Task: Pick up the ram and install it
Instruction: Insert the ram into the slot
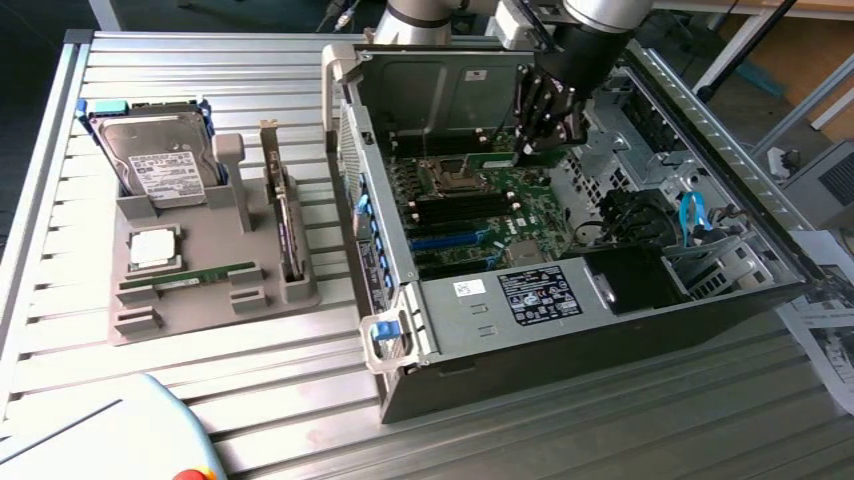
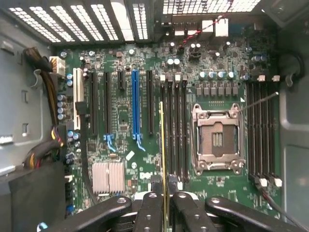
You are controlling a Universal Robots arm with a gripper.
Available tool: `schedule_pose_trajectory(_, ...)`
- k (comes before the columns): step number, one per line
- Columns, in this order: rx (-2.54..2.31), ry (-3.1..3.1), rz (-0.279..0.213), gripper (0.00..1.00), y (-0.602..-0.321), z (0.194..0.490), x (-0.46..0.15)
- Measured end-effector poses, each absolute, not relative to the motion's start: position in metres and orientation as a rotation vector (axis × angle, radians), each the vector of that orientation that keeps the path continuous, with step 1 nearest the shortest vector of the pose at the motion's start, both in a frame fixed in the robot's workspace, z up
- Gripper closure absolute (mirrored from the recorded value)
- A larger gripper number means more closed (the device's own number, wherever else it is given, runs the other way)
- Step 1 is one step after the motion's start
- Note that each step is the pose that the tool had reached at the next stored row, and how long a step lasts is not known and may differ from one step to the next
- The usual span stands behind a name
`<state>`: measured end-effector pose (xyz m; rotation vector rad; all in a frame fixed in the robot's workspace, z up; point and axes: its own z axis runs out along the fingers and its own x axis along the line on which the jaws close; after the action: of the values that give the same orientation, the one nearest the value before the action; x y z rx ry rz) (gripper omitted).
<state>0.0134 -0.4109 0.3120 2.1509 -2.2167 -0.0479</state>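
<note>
Open desktop computer case [image 1: 587, 345], dark metal, lying on its side on a slatted aluminium table [image 1: 200, 400]. The green motherboard [image 1: 501, 215] faces upward.

The arm's black gripper [image 1: 541, 148] reaches down into the case from the far side, above the upper part of the board. Its two black fingers [image 2: 150, 212] are closed in a pinch on the ram [image 1: 494, 160], a thin narrow green circuit-board stick. From where I stand, the stick projects sideways from the fingertips towards the exterior view's left.

In the wrist view the gripper [image 2: 166, 191] holds the ram [image 2: 163, 145] edge-on, so it shows as a slim yellow-green line. It runs along the group of long black memory slots [image 2: 177, 130] beside the square silver processor socket [image 2: 216, 137]. The stick lines up with the slot of that group farthest from the socket. Whether it touches that slot or hangs just above it cannot be told.

On the far side of that slot from the socket, the motherboard [image 2: 123, 121] carries a long blue expansion slot [image 2: 134, 106] and a ribbed silver heat sink [image 2: 108, 176].

Well apart from the case, towards the exterior view's left, a grey moulded parts tray [image 1: 200, 310] rests on the table. It holds:
- a silver box-shaped hard drive [image 1: 154, 160], standing tilted in its cradle;
- a larger expansion card [image 1: 283, 225] with a metal bracket, standing on edge;
- a second thin green stick [image 1: 187, 277], standing on its long edge near the tray's front.
</note>
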Motion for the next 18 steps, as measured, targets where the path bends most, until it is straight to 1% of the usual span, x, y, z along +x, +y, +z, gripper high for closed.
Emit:
schedule_pose_trajectory(9,2.134,-2.215,-0.027,0.85,-0.411,0.286,-0.005)
schedule_pose_trajectory(18,2.124,-2.217,-0.018,0.85,-0.411,0.269,-0.012)
